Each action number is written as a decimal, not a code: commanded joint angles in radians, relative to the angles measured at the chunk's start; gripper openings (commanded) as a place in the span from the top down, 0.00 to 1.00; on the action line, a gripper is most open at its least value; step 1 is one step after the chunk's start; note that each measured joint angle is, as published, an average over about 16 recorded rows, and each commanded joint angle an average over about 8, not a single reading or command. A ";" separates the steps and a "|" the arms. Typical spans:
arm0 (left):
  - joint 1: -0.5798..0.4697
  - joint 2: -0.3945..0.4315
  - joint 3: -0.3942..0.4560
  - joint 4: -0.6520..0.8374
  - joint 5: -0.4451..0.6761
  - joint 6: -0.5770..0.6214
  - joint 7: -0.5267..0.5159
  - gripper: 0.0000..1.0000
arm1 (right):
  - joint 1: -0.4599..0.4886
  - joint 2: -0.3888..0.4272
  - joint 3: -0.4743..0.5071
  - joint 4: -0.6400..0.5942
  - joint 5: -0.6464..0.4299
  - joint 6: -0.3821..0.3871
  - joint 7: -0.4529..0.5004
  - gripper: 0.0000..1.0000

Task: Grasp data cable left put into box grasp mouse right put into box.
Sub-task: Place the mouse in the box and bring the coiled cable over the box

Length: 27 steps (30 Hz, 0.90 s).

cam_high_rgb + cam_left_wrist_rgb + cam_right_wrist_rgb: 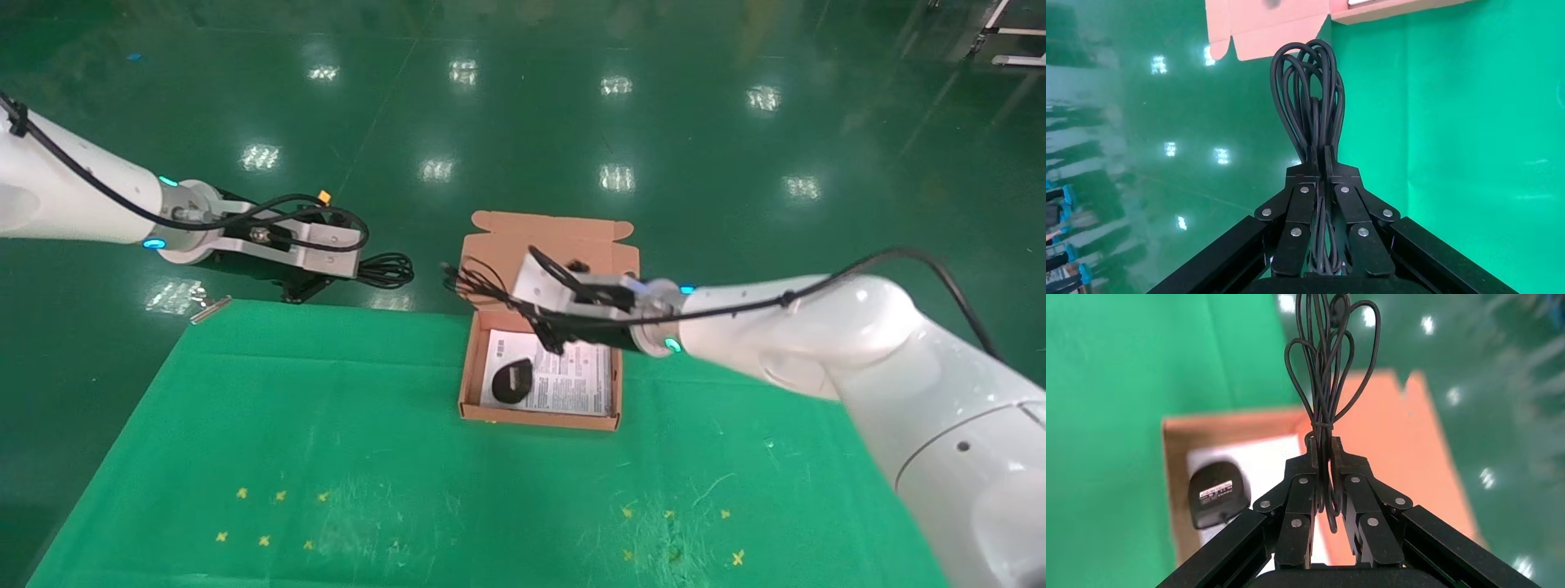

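My left gripper is shut on the data cable, a thick black looped bundle, and holds it in the air beyond the table's back edge, left of the box. The left wrist view shows the gripper clamped on the cable. The box lies open with its lid flap back. The mouse hangs by its cord over the white sheet inside. My right gripper hangs over the box, shut on the mouse's thin coiled cord. The right wrist view shows the gripper, the cord and the mouse.
The green mat covers the table, with small yellow cross marks near the front. A small metal piece lies at the mat's back left corner. Shiny green floor lies beyond the table.
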 commanded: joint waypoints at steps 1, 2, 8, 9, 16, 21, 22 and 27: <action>-0.002 0.000 0.001 0.004 0.001 0.001 0.002 1.00 | -0.015 0.001 -0.017 -0.027 0.016 0.015 0.029 1.00; -0.002 0.002 0.001 0.005 0.001 0.002 0.002 1.00 | -0.017 0.001 -0.025 -0.035 0.019 0.019 0.036 1.00; 0.001 0.013 0.000 0.011 0.000 0.003 0.003 1.00 | -0.019 0.002 -0.065 -0.045 0.041 0.021 0.043 0.52; 0.002 0.015 0.000 0.011 -0.001 0.003 0.003 1.00 | -0.018 0.002 -0.071 -0.045 0.045 0.018 0.041 0.40; 0.011 0.032 -0.003 0.015 -0.007 0.002 0.006 1.00 | -0.010 0.002 -0.104 -0.052 0.079 0.009 0.031 0.00; 0.023 0.045 -0.006 0.014 -0.014 -0.002 0.006 1.00 | -0.007 0.003 -0.124 -0.056 0.102 0.013 0.025 0.00; 0.025 0.048 -0.007 0.013 -0.015 -0.003 0.006 1.00 | -0.007 0.003 -0.128 -0.057 0.107 0.014 0.025 0.00; 0.038 0.059 -0.010 0.005 -0.023 -0.007 0.004 1.00 | -0.001 0.005 -0.142 -0.063 0.123 0.021 0.019 0.00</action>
